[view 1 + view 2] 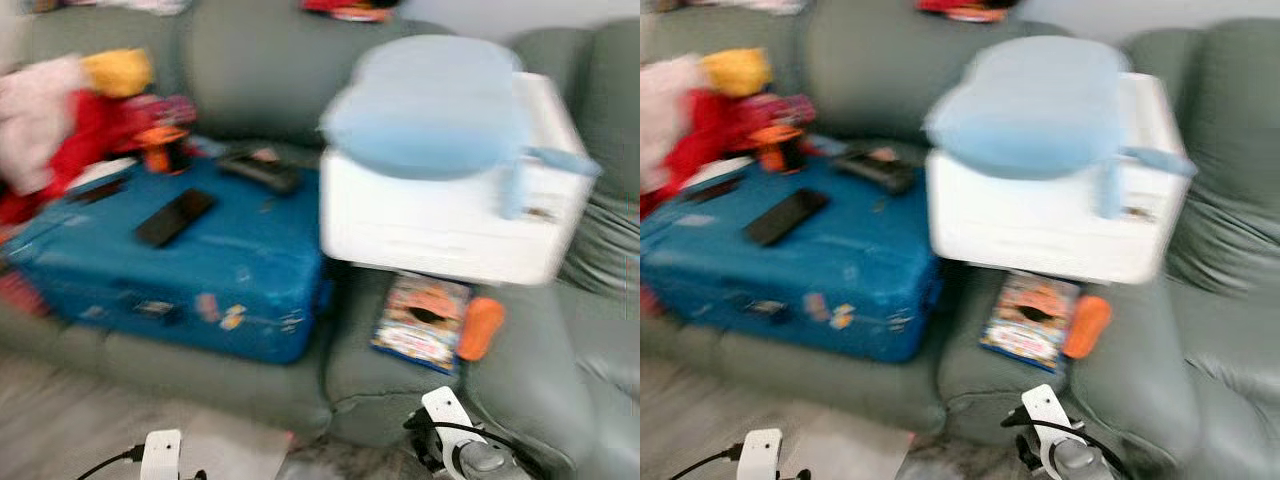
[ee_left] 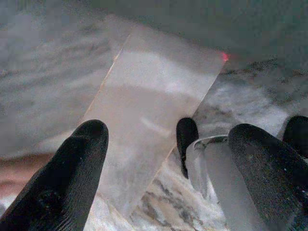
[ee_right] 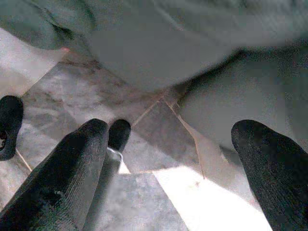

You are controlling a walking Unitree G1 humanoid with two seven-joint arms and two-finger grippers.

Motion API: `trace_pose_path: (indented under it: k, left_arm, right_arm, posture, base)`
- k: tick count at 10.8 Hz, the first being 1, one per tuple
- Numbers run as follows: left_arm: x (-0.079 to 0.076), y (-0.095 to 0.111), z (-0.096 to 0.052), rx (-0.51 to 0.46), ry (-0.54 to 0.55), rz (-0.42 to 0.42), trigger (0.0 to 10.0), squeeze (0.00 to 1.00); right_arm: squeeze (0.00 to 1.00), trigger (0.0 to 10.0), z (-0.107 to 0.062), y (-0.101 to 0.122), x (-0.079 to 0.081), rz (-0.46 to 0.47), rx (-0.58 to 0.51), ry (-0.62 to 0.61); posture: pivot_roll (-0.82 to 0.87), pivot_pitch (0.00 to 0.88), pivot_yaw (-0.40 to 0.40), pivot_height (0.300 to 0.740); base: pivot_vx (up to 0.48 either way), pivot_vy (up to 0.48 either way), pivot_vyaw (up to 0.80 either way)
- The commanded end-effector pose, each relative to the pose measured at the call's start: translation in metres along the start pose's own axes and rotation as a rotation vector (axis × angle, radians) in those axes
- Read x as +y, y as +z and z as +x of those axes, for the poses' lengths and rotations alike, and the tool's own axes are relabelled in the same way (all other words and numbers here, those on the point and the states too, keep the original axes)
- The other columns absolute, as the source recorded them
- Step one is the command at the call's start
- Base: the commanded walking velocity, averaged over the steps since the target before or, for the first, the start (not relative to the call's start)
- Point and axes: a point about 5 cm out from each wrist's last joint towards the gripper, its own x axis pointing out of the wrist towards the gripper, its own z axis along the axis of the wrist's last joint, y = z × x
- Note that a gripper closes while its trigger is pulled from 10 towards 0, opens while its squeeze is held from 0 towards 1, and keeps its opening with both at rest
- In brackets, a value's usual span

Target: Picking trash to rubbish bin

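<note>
Hanging low over the tiled floor (image 3: 159, 120), left gripper (image 2: 168, 159) with fingers (image 2: 72, 163) spread wide, gripping nothing, a pale sheet (image 2: 154, 96) lying on the floor beyond the tips. Same on the right: right gripper (image 3: 168, 163) hovering with fingers (image 3: 269, 163) spread and empty, pointing at tiles by the foot of the grey sofa (image 1: 260, 70).

Looking outward, blurred from camera motion: sitting on the sofa's seat cushion near its front edge, a colourful snack packet (image 1: 424, 320) with an orange thing (image 1: 481, 327) touching its side, tucked just under a white box (image 1: 450, 215) topped by a pale blue cushion (image 1: 425, 105). Resting beside it, a blue suitcase (image 1: 200, 260) carrying a dark remote (image 1: 176, 216).

Judging progress: likely trash lying on the cushion, not held, no rubbish bin to be made out; picking up and binning appearing left to do.
</note>
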Motion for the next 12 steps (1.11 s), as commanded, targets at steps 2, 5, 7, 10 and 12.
trace_pose_path:
  k: [2,5,7,10,12]
  left_arm:
    - [-0.0001,0.0024,0.0003,-0.010,0.002,0.005,10.0,0.00]
    - [-0.0042,0.0044,0.0010,-0.011,-0.009,-0.004,10.0,0.00]
    - [-0.0054,0.0042,0.0011,-0.009,-0.014,-0.003,10.0,0.00]
    - [-0.0052,0.0055,0.0012,-0.012,-0.016,-0.005,10.0,0.00]
    - [-0.0045,0.0058,0.0011,-0.015,-0.019,-0.004,10.0,0.00]
  right_arm:
    - [0.00,10.0,-0.0001,-0.0012,0.0001,0.013,0.007,0.001]
    - [0.00,10.0,-0.0001,-0.0020,0.0006,0.008,0.011,0.003]
    - [0.00,10.0,0.0000,-0.0016,0.0012,0.007,0.009,0.005]
    - [0.00,10.0,0.0000,-0.0007,0.0010,0.008,0.004,0.005]
    - [0.00,10.0,0.0001,-0.0008,0.0013,0.005,0.006,0.006]
  posture:
    - [0.03,0.014,-0.010,0.740]
    - [0.03,0.013,-0.010,0.740]
    - [0.03,0.013,-0.010,0.740]
    - [0.03,0.011,-0.012,0.740]
    - [0.03,0.011,-0.011,0.740]
  base:
    - [0.000,0.000,-0.76]
    - [0.000,0.000,-0.76]
    - [0.000,0.000,-0.76]
    - [0.000,0.000,0.00]
    - [0.000,0.000,0.00]
